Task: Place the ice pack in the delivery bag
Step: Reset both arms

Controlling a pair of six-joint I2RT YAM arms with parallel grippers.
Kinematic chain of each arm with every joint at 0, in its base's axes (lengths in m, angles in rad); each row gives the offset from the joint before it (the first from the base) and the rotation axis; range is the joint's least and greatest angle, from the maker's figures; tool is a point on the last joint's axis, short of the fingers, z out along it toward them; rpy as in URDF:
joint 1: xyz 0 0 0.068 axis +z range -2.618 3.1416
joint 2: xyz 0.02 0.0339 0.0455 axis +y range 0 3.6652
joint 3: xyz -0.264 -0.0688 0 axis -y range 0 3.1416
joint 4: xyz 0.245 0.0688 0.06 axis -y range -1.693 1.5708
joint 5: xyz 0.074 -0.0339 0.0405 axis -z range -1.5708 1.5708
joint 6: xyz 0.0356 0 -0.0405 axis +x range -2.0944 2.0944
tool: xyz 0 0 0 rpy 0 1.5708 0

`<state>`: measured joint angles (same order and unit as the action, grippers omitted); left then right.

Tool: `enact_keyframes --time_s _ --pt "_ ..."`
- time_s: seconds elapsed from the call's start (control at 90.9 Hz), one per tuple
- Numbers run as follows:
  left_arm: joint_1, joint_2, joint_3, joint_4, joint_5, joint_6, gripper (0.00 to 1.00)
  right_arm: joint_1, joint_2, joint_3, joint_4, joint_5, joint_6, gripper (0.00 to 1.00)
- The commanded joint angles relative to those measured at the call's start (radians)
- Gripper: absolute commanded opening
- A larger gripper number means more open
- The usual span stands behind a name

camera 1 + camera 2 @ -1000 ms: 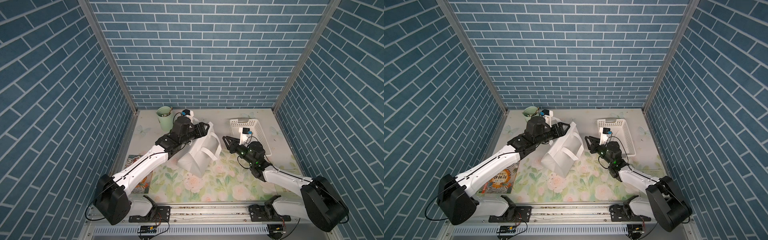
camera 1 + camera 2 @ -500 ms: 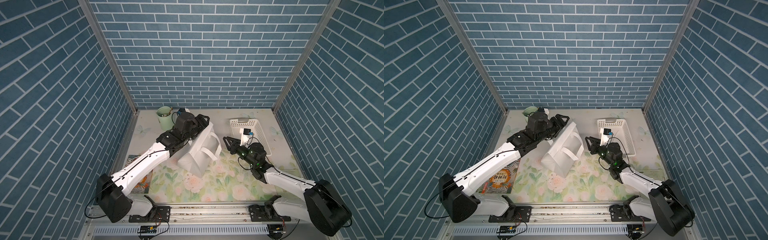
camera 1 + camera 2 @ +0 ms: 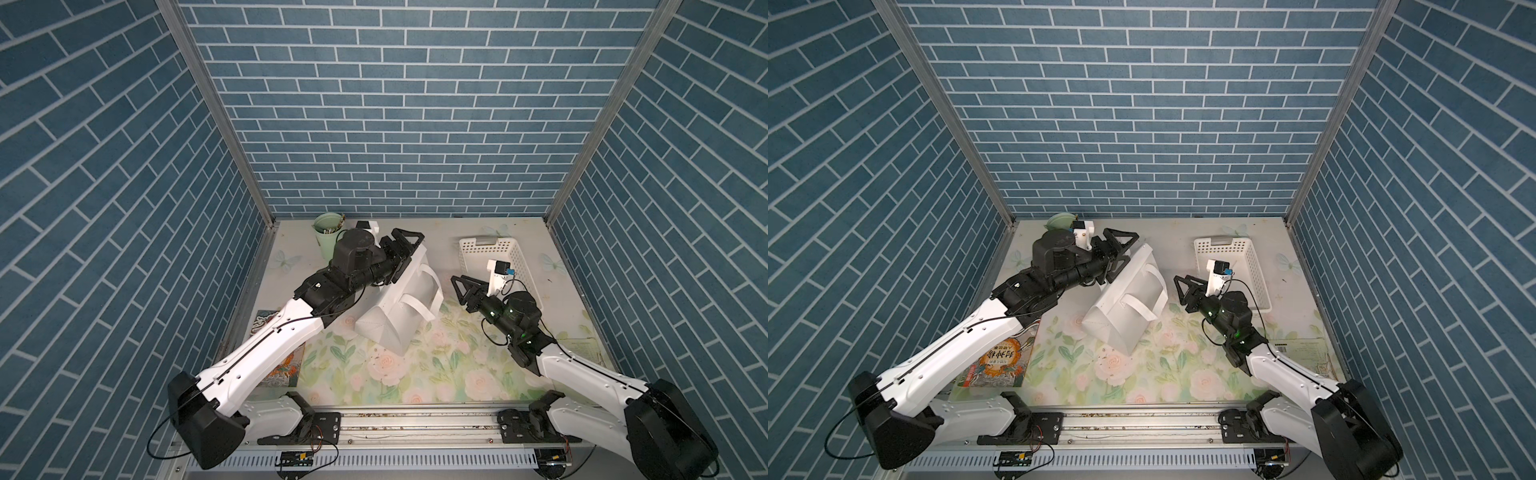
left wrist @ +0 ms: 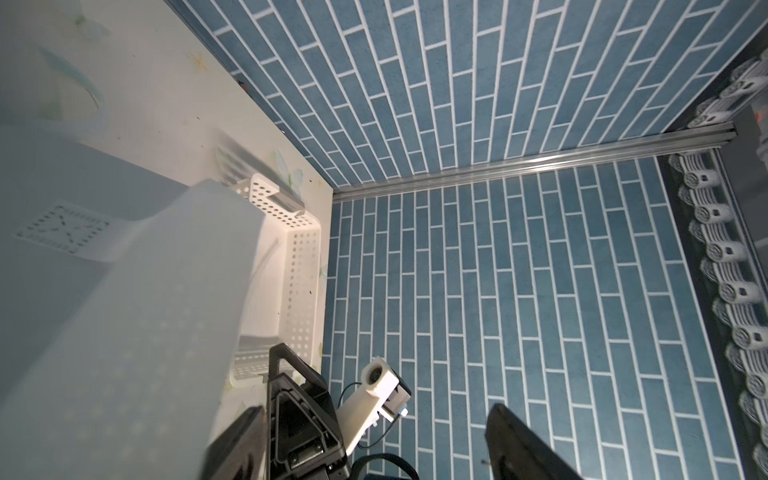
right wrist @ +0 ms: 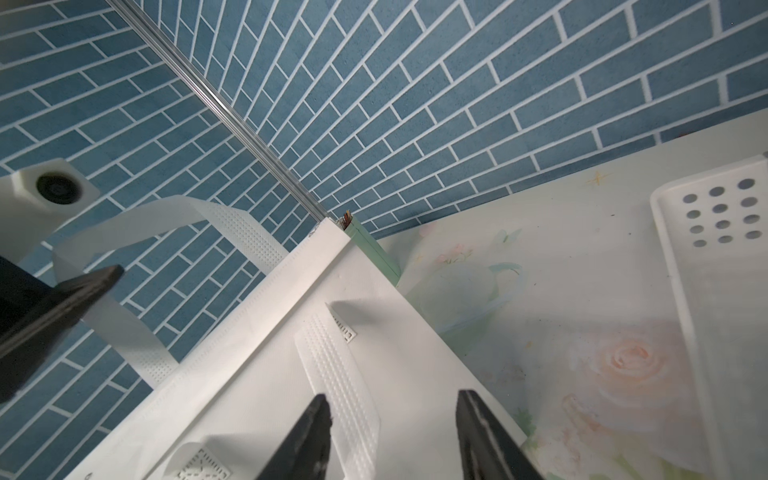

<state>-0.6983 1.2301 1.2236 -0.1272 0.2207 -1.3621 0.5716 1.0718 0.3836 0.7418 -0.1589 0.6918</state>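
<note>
Book (image 3: 1000, 357) at 8 o'clock on bench (image 3: 436, 374). Delivery bag (image 3: 399, 324) mid-bench, tipped, top edge toward 12 o'clock. Right hand (image 3: 459, 291) at bag's 3 o'clock, fingers apart, holding nothing. Left hand (image 3: 405, 251) at bag's far top edge, spread wide, empty. White perforated basket (image 3: 490, 249) at 1 o'clock, green cup (image 3: 326, 237) at 11, both far.

White boxy fabric tote bag (image 3: 395, 328), two flat white strap handles. Located in both top views (image 3: 1121, 328) just left of centre, in the lower half of the frame. Posed tilted, folded end panel turned toward the lower frame edge. In the right wrist view, one handle (image 5: 336, 374) is laid across the side panel; the second handle (image 5: 232, 220) is looped beyond the rim.
</note>
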Motion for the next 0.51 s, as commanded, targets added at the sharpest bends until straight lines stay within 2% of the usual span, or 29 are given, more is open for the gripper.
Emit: enact_keyframes --time_s 0.0,0.088,0.187,0.22,0.33,0.44,0.495 --pt "-0.006 -0.041 -0.013 0.053 0.049 0.015 0.87 0.005 -0.061 -0.026 -0.022 0.047 -0.046 0.57" --pt "-0.004 -0.079 -0.013 0.055 0.015 0.099 0.88 0.005 -0.120 -0.038 -0.059 0.075 -0.069 0.62" --pt "-0.004 -0.106 0.003 0.047 -0.008 0.252 0.93 0.005 -0.186 -0.041 -0.125 0.116 -0.095 0.63" --pt "-0.002 -0.114 0.003 0.046 -0.006 0.275 0.96 0.005 -0.209 -0.044 -0.143 0.128 -0.105 0.63" --pt "0.008 -0.148 -0.014 0.111 0.029 0.408 0.97 0.005 -0.290 -0.054 -0.205 0.186 -0.132 0.63" --pt "0.007 -0.183 -0.002 0.049 -0.101 0.621 0.99 0.005 -0.382 -0.076 -0.248 0.263 -0.169 0.66" --pt "0.008 -0.210 -0.012 0.011 -0.228 0.737 1.00 0.005 -0.425 -0.075 -0.292 0.324 -0.198 0.74"
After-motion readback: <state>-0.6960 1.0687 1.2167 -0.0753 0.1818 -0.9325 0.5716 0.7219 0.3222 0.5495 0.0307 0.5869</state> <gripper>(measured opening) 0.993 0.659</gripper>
